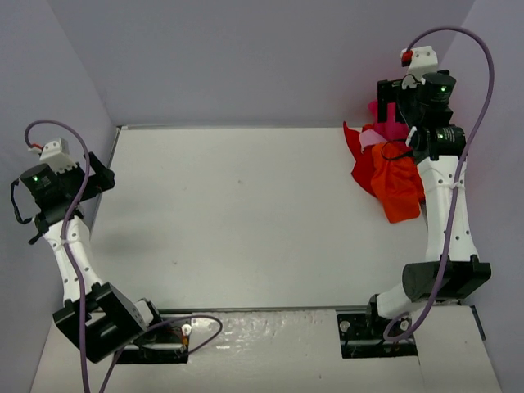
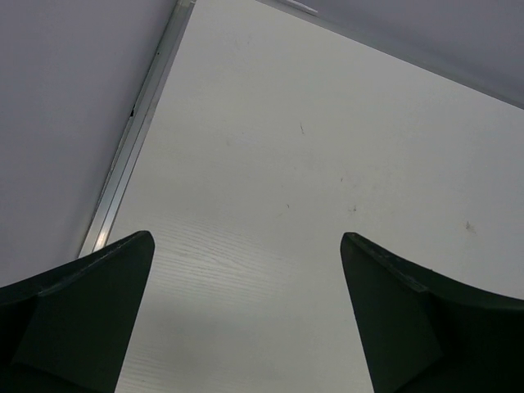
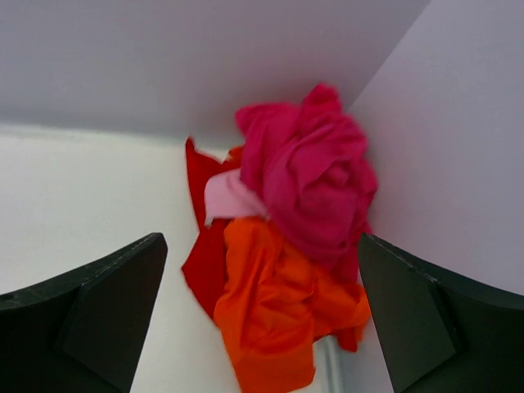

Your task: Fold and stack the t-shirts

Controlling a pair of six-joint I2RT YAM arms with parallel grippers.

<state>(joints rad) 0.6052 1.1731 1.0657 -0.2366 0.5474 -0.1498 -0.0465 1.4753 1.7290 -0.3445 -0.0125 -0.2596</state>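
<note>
The t-shirts lie crumpled in a heap in the far right corner of the table. The orange-red shirt (image 1: 399,187) (image 3: 274,315) is nearest, the red one (image 1: 359,160) (image 3: 201,254) lies under it to the left, and the magenta-pink one (image 1: 385,115) (image 3: 307,176) is piled at the back against the wall. My right gripper (image 3: 262,315) is open and empty, raised above the heap; in the top view (image 1: 391,102) it sits over the pink shirt. My left gripper (image 2: 246,319) is open and empty over bare table at the far left (image 1: 97,173).
The white table (image 1: 246,221) is bounded by grey walls on the left, back and right. A metal strip (image 2: 139,123) runs along the table's left edge. The arm bases stand at the near edge.
</note>
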